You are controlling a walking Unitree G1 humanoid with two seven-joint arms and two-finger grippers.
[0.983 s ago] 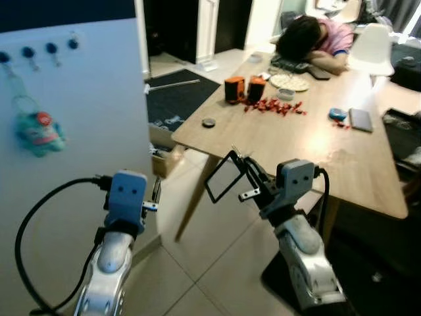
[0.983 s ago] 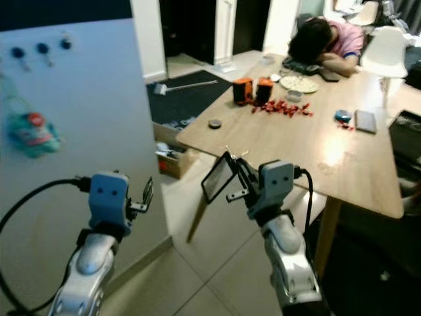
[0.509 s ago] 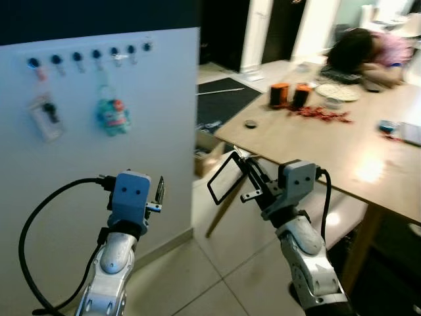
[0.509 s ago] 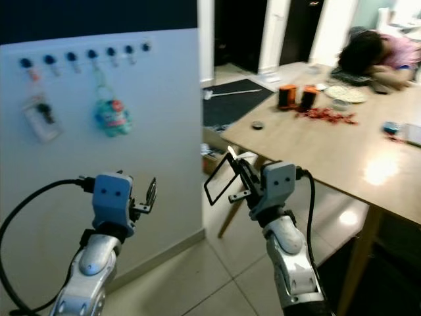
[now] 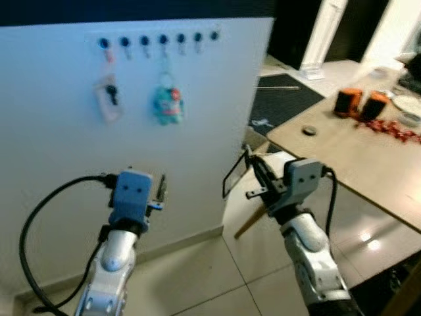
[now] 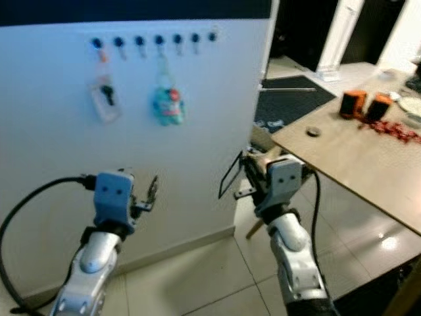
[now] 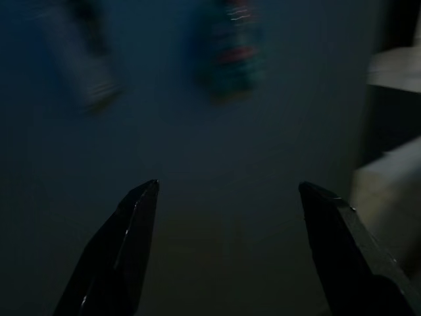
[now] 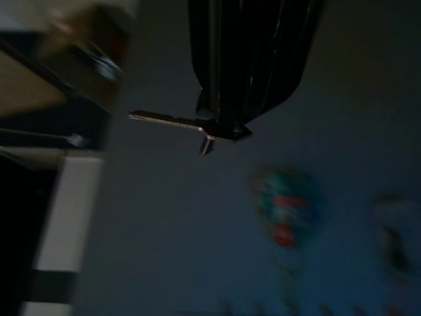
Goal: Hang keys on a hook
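We face a white wall panel with a row of dark hooks along its top; from the hooks hang a pale tag with a dark key and, to its right, a teal plush charm. Low on our left, our left pincer is raised before the panel, apart from it, and in the left wrist view its two black fingers stand wide apart with nothing between them. Further right, our right pincer is held up near the panel's right edge, closed on the keys: a thin black loop sticks out from it toward the panel, and in the right wrist view a silver key blade juts sideways from between the closed fingers. The keys are well below the hooks and to their right. At far right stands a wooden table carrying two orange boxes, a small dark disc and a scatter of red bits.
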